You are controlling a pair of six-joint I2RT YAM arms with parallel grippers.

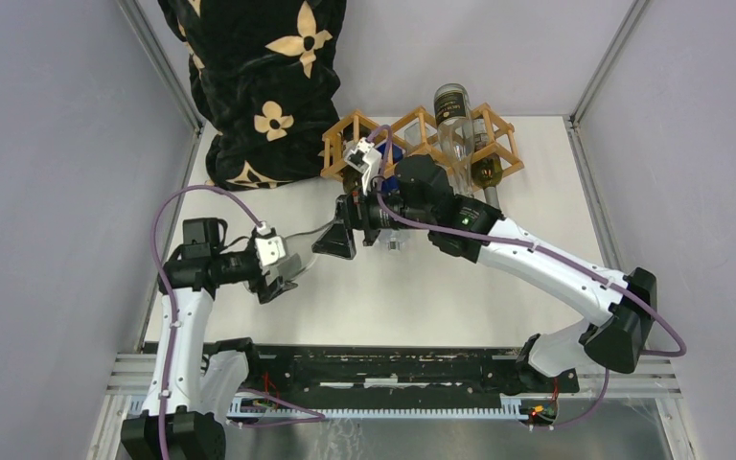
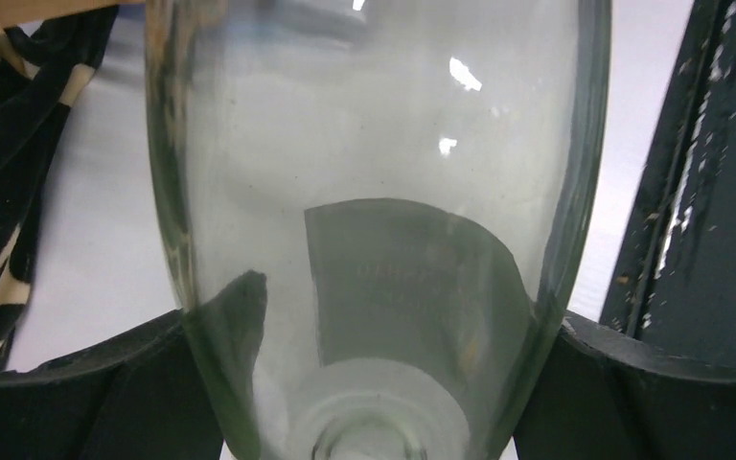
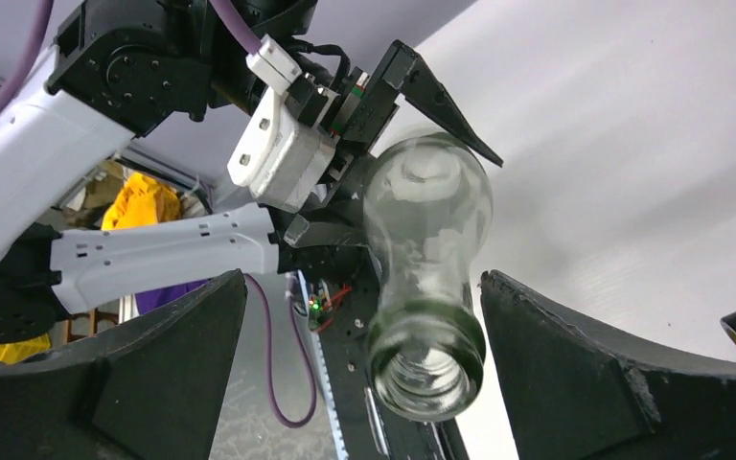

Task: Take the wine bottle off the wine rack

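Note:
A clear glass wine bottle (image 1: 309,245) hangs in the air in front of the wine rack (image 1: 412,134), tilted steeply. My left gripper (image 1: 292,261) is shut on its wide body; in the left wrist view both black fingers (image 2: 77,393) press the glass (image 2: 374,192). My right gripper (image 1: 333,240) is open around the bottle's neck (image 3: 428,335), with a gap on each side of the fingers (image 3: 575,374). A second bottle (image 1: 455,120) lies in the tan lattice rack.
A black cloth with tan flower shapes (image 1: 259,86) stands at the back left, beside the rack. A black rail (image 1: 393,369) runs along the near table edge. Grey walls and metal frame posts close in both sides.

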